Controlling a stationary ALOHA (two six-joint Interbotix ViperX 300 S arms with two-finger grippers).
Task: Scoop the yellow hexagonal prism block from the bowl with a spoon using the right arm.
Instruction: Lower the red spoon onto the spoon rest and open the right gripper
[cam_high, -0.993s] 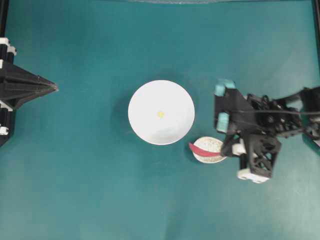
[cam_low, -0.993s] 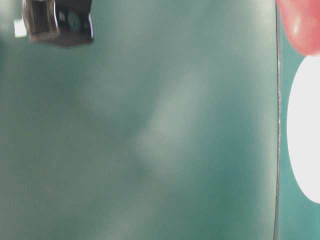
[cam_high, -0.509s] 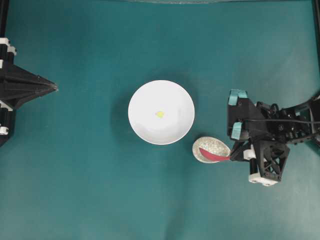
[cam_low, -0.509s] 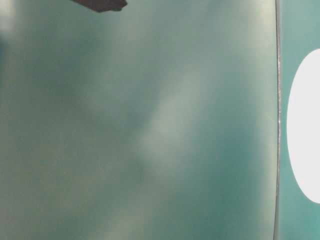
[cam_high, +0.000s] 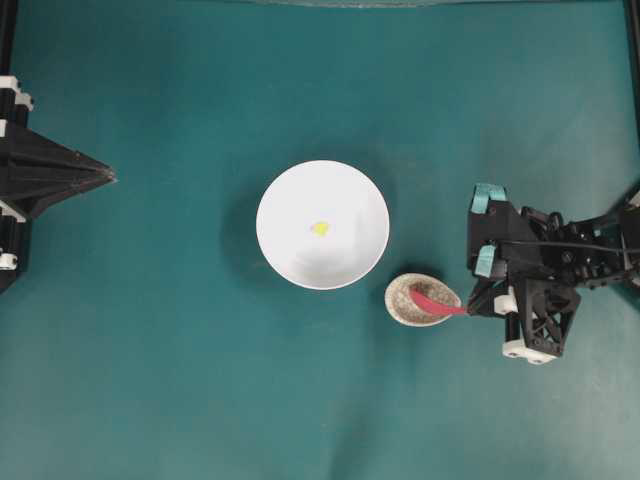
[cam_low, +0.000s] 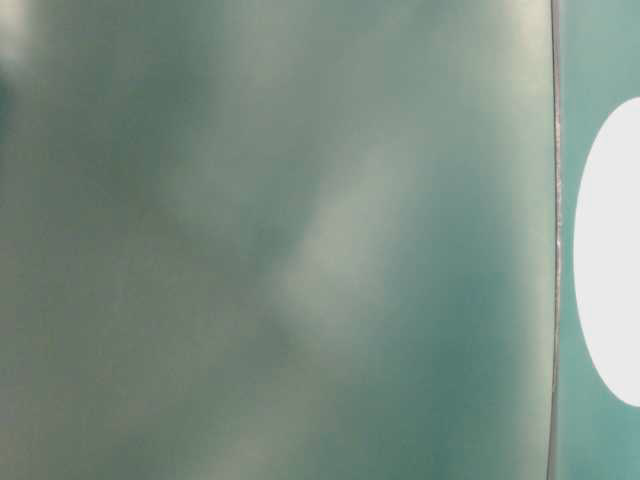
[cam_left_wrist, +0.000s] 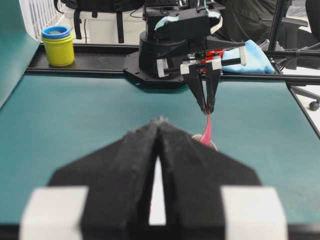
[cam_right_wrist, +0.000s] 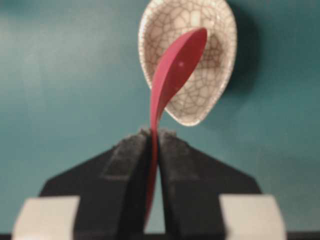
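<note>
- 1 bowl (cam_high: 322, 224), white, round, mid-table on teal mat (cam_high: 180, 380).
- 1 yellow hexagonal prism block (cam_high: 320, 228) lying inside bowl, near centre, nothing touching it.
- 1 spoon (cam_high: 436, 302), red-pink; handle pinched betw. the right gripper (cam_right_wrist: 152, 145) fingers, head hanging over the speckled dish (cam_high: 421, 300), turned on edge in wrist view.
- 1 speckled dish, beige oval w/ crackle glaze, just beside bowl's lower-right rim, apart from it.
- 2 arms: right arm (cam_high: 560, 270) at right edge, reaching toward dish; left gripper (cam_high: 95, 176) at left edge, well apart from bowl, black fingers pressed together, holding nothing.
- Table-level view: mostly blur, only a white bowl edge (cam_low: 605, 250) at right.
- Bkgd, left wrist view: 1 stack of cups (cam_left_wrist: 58, 45), yellow w/ blue on top; 1 blue cloth (cam_left_wrist: 250, 57).
</note>
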